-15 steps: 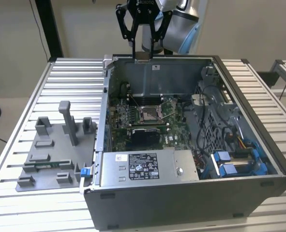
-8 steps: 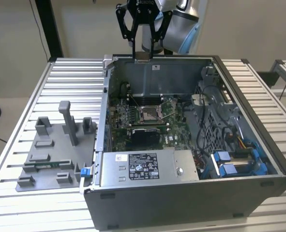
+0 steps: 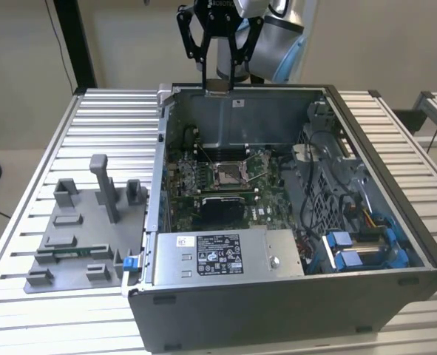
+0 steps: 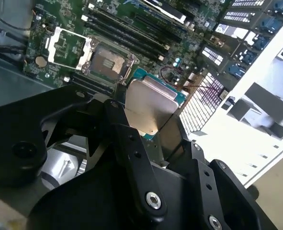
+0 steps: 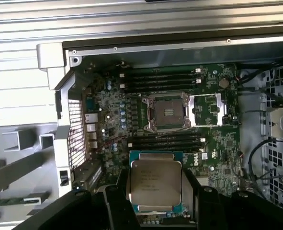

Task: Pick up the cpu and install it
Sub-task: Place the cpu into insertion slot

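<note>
My gripper [image 3: 219, 88] hangs above the back wall of the open computer case [image 3: 277, 303], shut on the cpu [image 3: 219, 85]. In both wrist views the cpu [image 5: 155, 184] [image 4: 148, 108] is a flat square chip with a pale silver top and a teal edge, clamped by its sides between the black fingers [image 5: 113, 199]. Below it on the motherboard lies the open socket [image 5: 167, 112] [image 3: 228, 174] [image 4: 107, 62], its metal frame flipped aside and its dark centre bare. The cpu is well above the board and offset from the socket.
A grey fixture tray [image 3: 78, 237] with upright blocks stands on the slatted table at the exterior view's left. Inside the case are a power supply [image 3: 225, 255], blue drive brackets [image 3: 358, 248], cables [image 3: 314, 200] and memory slots [image 5: 165, 76] beside the socket.
</note>
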`<state>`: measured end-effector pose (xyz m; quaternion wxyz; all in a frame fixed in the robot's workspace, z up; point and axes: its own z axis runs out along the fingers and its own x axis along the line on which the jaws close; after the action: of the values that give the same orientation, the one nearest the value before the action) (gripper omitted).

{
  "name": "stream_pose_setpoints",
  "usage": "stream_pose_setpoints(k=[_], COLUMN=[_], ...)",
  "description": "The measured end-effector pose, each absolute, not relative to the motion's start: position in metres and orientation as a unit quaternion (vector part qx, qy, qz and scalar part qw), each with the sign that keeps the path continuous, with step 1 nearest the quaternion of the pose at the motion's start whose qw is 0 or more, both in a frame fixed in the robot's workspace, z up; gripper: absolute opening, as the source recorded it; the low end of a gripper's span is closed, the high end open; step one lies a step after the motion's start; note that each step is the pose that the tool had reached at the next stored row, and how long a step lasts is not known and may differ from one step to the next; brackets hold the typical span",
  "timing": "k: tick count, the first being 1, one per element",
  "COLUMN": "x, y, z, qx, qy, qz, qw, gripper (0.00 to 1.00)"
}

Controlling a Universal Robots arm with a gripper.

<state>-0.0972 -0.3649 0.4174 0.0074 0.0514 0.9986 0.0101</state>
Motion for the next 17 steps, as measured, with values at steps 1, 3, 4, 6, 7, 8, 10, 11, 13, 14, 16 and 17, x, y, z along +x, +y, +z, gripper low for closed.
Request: stream_pose_setpoints(k=[1,3,4,6,7,8,10,11,13,14,16,17], x=[-0.0972,-0.0972,-0.0972,-0.0972,-0.0972,-0.0972,-0.0972,-0.0972,-0.0973,-0.0973,-0.0973,-0.0973], y=[-0.3649,-0.3649,-0.3649,-0.3649,-0.3649,-0.3649,-0.3649,-0.3649,-0.3649,-0.3649,-0.3649,-0.3649], z=[0.4175,0.4175,0.4175,0.4174,0.4175,0.4175,0.4174,0.4174,0.4175,0.4174,0.4174,0.4175], qx=[0.057,0.067,0.072,0.083,0.089,0.096,0.107,0.113,0.128,0.133,0.142,0.147], qy=[0.998,0.998,0.997,0.996,0.996,0.995,0.994,0.994,0.992,0.991,0.990,0.989], qz=[0.010,0.010,0.010,0.010,0.010,0.010,0.010,0.010,0.009,0.009,0.009,0.009], qw=[0.007,0.007,0.007,0.008,0.008,0.008,0.008,0.008,0.008,0.008,0.008,0.008], gripper=[0.00,0.00,0.00,0.00,0.00,0.00,0.00,0.00,0.00,0.00,0.00,0.00])
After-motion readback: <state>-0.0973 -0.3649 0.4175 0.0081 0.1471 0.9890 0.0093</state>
